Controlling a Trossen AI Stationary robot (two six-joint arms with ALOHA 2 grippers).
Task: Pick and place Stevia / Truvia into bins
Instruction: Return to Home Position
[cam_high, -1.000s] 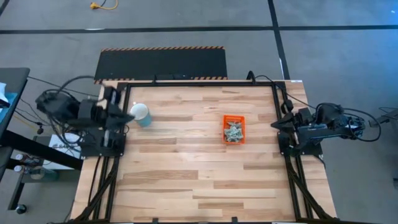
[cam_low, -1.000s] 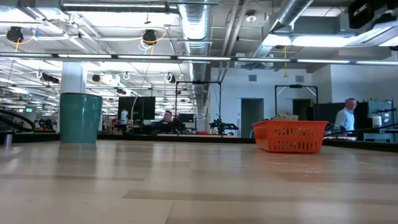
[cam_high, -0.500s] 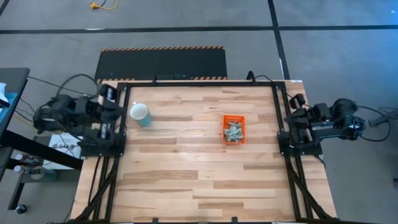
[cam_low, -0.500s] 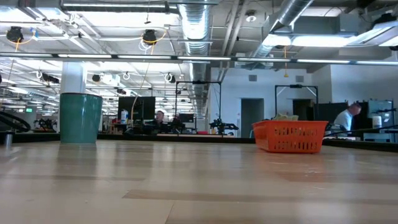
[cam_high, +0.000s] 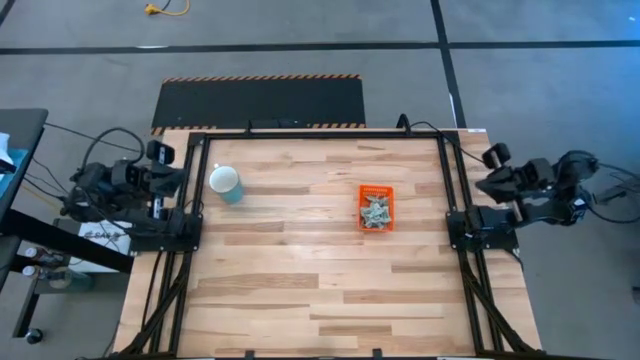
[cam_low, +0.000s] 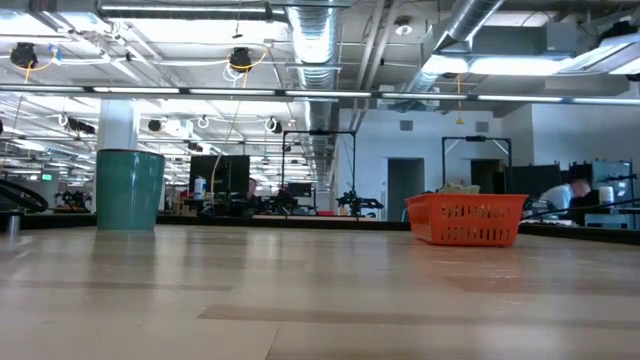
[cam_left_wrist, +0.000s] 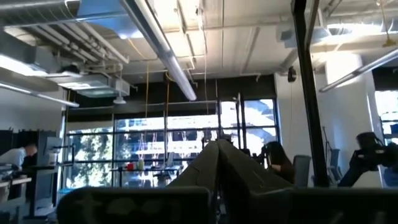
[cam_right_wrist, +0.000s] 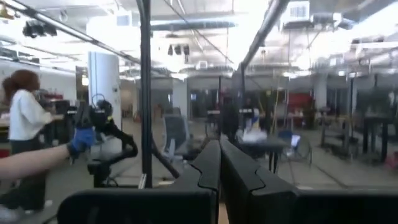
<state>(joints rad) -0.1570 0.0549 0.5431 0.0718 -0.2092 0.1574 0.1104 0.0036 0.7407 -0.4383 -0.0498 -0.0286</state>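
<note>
Retracted: left arm (cam_high: 115, 180), right arm (cam_high: 535, 185); packets (cam_high: 376, 213) in bin (cam_high: 376, 188).

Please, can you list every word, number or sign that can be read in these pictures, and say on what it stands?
Little text can be read in any view.
The stevia packets in the orange tray: print too small to read.
The white label, far left of the cup in the high view: starts "SA", the rest too small to read.
The cup: no print shows.
</note>
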